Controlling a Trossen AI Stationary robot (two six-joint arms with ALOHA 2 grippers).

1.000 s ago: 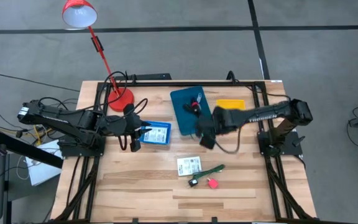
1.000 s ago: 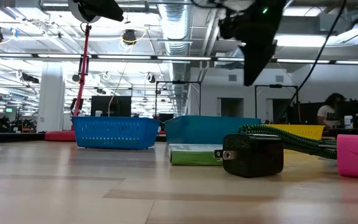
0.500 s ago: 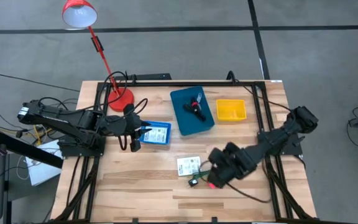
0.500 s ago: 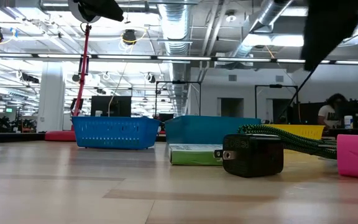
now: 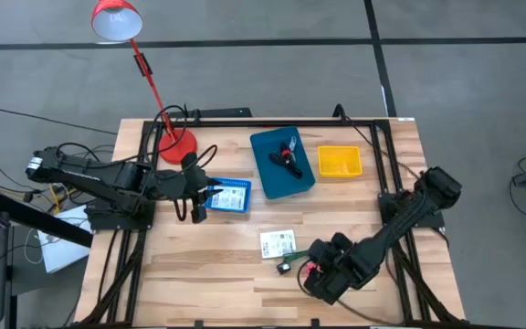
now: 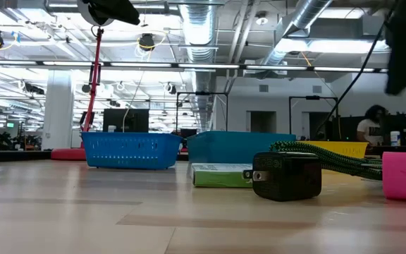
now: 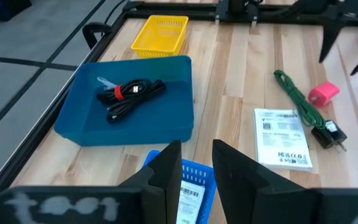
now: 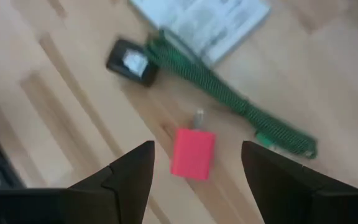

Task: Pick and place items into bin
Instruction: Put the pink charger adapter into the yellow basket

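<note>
Between right tool (image 8: 194,165) fingers, pink block (image 8: 192,154), likely untouched

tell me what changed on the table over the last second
The right end effector swung from above the dark blue tray to the table's front, now open over the pink block, nothing held. The left end effector stayed by the blue basket; packet, green cable and black plug unmoved.
</note>
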